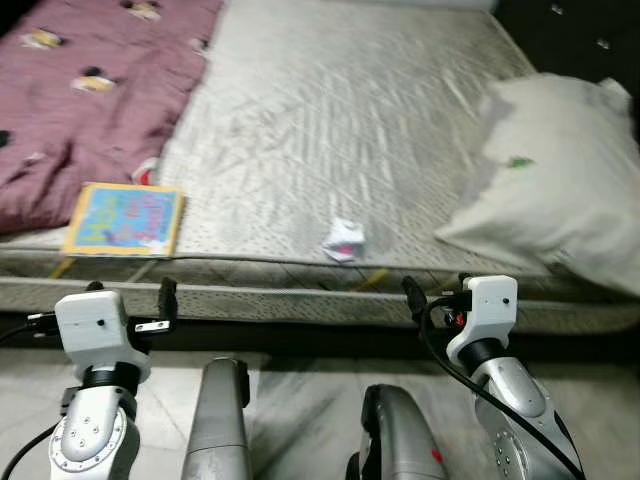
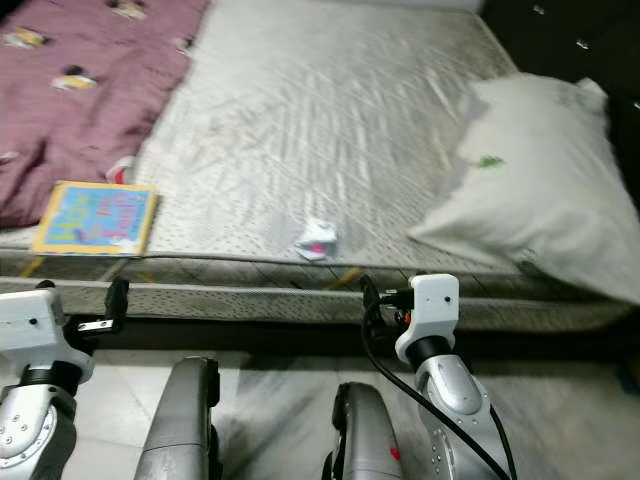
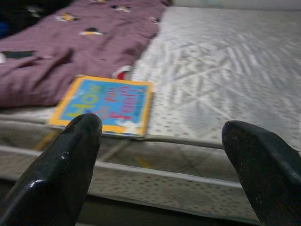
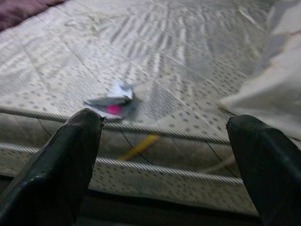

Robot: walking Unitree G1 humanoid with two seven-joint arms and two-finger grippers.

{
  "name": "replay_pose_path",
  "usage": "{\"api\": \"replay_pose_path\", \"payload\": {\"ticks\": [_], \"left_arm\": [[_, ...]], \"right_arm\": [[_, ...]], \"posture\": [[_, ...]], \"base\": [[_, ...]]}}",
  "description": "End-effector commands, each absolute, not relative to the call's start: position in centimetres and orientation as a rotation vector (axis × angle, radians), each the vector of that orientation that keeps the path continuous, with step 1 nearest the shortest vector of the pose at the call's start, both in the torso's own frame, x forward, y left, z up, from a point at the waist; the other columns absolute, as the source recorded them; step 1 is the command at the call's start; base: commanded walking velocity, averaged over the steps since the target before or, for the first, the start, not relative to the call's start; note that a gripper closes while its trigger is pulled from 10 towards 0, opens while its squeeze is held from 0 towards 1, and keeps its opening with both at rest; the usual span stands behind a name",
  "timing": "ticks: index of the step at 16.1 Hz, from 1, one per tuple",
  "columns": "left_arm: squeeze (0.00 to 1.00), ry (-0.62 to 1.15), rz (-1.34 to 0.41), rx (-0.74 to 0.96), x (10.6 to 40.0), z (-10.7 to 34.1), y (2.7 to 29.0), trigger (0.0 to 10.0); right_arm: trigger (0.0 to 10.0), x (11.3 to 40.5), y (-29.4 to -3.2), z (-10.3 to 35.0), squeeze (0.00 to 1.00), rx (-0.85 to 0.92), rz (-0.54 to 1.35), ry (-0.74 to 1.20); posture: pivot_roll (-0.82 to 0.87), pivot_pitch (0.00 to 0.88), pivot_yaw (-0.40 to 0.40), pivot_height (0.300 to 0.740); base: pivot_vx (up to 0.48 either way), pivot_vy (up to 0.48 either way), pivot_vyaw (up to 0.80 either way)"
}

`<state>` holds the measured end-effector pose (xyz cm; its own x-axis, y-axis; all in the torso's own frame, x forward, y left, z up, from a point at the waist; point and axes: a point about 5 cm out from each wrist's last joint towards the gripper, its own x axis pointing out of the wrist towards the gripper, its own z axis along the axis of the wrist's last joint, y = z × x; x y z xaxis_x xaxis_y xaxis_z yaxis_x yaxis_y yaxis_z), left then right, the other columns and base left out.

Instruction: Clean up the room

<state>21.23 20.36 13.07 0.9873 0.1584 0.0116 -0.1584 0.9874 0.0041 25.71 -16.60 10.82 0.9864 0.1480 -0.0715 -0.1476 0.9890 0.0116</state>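
Note:
A crumpled white wrapper with a pink patch (image 1: 343,240) lies near the front edge of the grey mattress (image 1: 330,110). A thin book with a yellow border and blue cover (image 1: 125,220) rests at the front left edge, half against a purple blanket (image 1: 90,100). My left gripper (image 1: 130,292) hovers just short of the bed edge, below the book (image 3: 106,106), open and empty. My right gripper (image 1: 438,292) stands open and empty at the bed edge, slightly right of the wrapper (image 4: 113,101).
A large white pillow (image 1: 560,180) lies on the right side of the mattress, overhanging its front edge. The bed frame's dark lower rail (image 1: 300,335) runs across just below my grippers. Pale tiled floor (image 1: 300,390) lies between me and the bed.

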Motion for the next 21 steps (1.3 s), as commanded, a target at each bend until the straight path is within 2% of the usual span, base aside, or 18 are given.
{"api": "replay_pose_path", "payload": {"ticks": [1, 6, 9, 16, 21], "left_arm": [[0.0, -0.015, 0.148, -0.004, 21.04, 13.23, 20.05, 10.0], [0.0, -0.024, 0.118, -0.013, 21.19, 13.34, 19.61, 10.0], [0.0, -0.019, 0.113, -0.017, 21.25, 13.28, 19.52, 10.0], [0.0, -0.009, 0.106, -0.031, 21.31, 13.12, 19.27, 10.0], [0.0, -0.007, 0.107, -0.032, 21.37, 13.06, 19.24, 10.0]], "right_arm": [[10.0, 25.61, -16.6, 10.85, 0.0, -0.003, 0.156, 0.071], [10.0, 25.71, -16.43, 10.85, 0.0, -0.005, 0.168, 0.069], [10.0, 25.7, -16.21, 10.79, 0.0, -0.006, 0.171, 0.068], [10.0, 25.78, -16.28, 10.56, 0.0, 0.003, 0.168, 0.082], [10.0, 25.85, -16.26, 10.44, 0.0, 0.001, 0.17, 0.084]], "posture": [[0.05, 0.212, -0.069, 0.581], [0.05, 0.216, -0.07, 0.581], [0.05, 0.219, -0.07, 0.581], [0.05, 0.219, -0.071, 0.581], [0.05, 0.213, -0.072, 0.581]], "base": [[0.0, 0.0, 0.0], [0.212, 0.0, 0.0], [0.279, 0.0, 0.68], [0.271, 0.0, 0.0], [0.0, 0.0, 0.0]]}}
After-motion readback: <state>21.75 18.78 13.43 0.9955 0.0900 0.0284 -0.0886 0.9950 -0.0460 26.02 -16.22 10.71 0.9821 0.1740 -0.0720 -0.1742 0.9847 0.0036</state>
